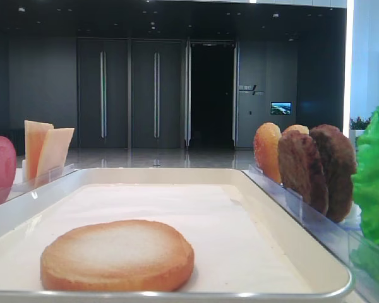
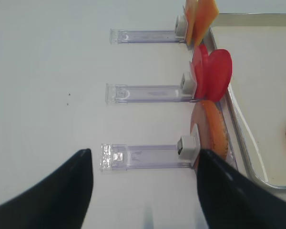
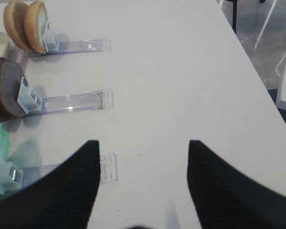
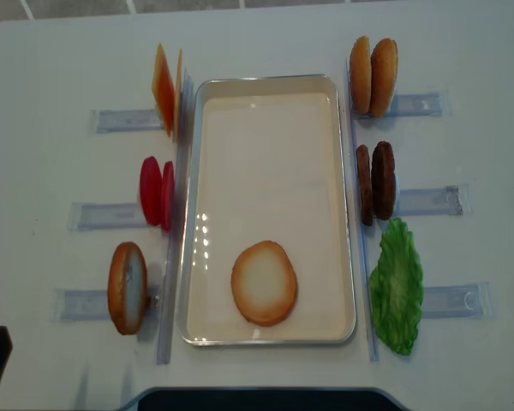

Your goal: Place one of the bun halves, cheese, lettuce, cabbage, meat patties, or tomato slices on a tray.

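I see one round golden-brown bun half [image 4: 264, 282] lying flat near the cream-white rectangular tray's [image 4: 268, 82] near rim; the far stretch is bare. Left gripper [image 2: 144, 164] and right gripper [image 3: 143, 150] jaws spread, holding nothing.

Glossy-rimmed tray [image 4: 189, 214], clear plastic holders [image 2: 148, 90], rough-faced meat patties [image 4: 375, 182], matt table [image 4: 51, 77].

No legible text, label, brand, number or sign found in any view. The far wall in the high exterior view carries a small lit screen [image 1: 280, 108] and a small wall plate [image 1: 246, 88] just left of it; both are too small to read. Food pieces, clear holders and tray bear no markings.
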{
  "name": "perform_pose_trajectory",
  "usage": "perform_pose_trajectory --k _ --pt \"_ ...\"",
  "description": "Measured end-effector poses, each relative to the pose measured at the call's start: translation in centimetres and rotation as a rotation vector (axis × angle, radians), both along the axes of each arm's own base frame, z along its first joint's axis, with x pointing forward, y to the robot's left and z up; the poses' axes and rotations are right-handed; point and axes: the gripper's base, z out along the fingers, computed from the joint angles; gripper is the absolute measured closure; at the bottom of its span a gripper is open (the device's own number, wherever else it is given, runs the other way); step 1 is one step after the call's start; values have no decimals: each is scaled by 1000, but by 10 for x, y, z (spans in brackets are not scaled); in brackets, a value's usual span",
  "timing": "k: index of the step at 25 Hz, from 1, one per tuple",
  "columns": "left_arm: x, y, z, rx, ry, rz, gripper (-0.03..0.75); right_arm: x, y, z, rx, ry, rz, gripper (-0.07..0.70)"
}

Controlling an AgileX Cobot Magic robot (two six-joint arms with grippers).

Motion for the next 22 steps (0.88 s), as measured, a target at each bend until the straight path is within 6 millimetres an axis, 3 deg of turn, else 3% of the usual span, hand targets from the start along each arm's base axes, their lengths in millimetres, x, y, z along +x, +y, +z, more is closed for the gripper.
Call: perform_pose_trajectory --k 22 --pt "0 0 0 0 0 0 244 0 0 0 0 0 0 214"
